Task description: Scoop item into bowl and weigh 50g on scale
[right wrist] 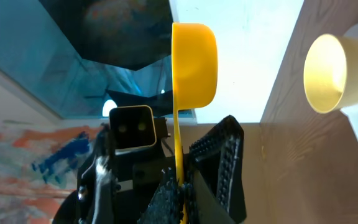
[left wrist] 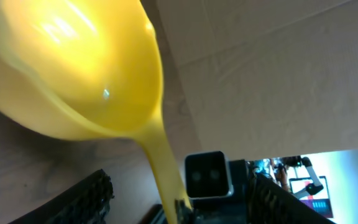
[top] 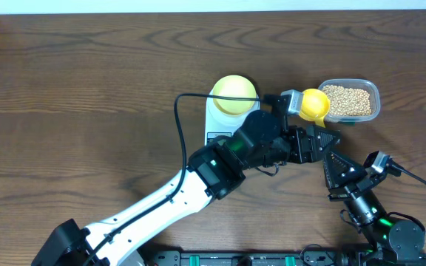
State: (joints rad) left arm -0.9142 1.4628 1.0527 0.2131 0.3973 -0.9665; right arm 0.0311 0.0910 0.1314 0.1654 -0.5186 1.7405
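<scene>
So the small round pale-yellow plastic bowl (top: 234, 94) is sitting on the little white rectangular digital scale (top: 214, 122), and from the right wrist view it looks empty. Just right of it, the left gripper (top: 293, 102) has its ribbed fingers (left wrist: 92, 193) spread wide either side of the bright yellow plastic handled scoop (top: 315, 104), not pinching it. The scoop hangs at the left end of the clear rectangular plastic container (top: 374, 90), which is where all the tan round beans (top: 348, 101) are. The right gripper (right wrist: 180, 193) is clamped tight on the scoop's handle.

If I were running this, I'd pull the left one straight back clear of the scoop before dipping. Then take shallow loads, keep the cup level on the way over, and go smaller near the target.

Pose-wise, the left arm reaches diagonally from the near-left corner across the scale's front. The right comes up from the near-right corner, angled inward
</scene>
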